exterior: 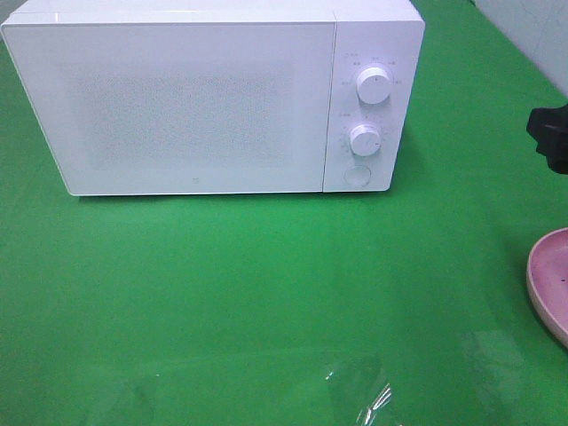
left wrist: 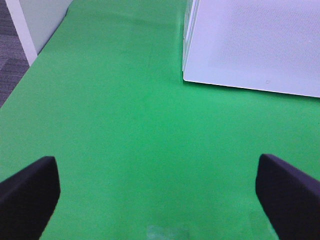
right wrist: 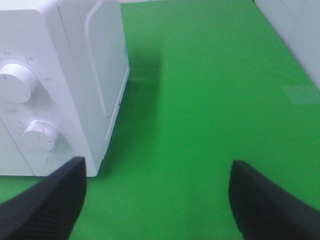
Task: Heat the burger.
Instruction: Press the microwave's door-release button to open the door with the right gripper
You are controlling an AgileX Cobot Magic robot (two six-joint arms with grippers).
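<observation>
The burger is out of view in all three views. A white microwave stands at the back of the green table with its door shut, and its frosted window shows nothing inside. My left gripper is open over bare green cloth, short of the microwave's front corner. My right gripper is open and empty, to the right of the microwave's dial panel. In the exterior high view only a black part of the right arm shows at the right edge.
A pink round plate with nothing visible on it lies at the right edge of the table. Two white dials and a round button sit on the microwave's right panel. A glare patch marks the front cloth.
</observation>
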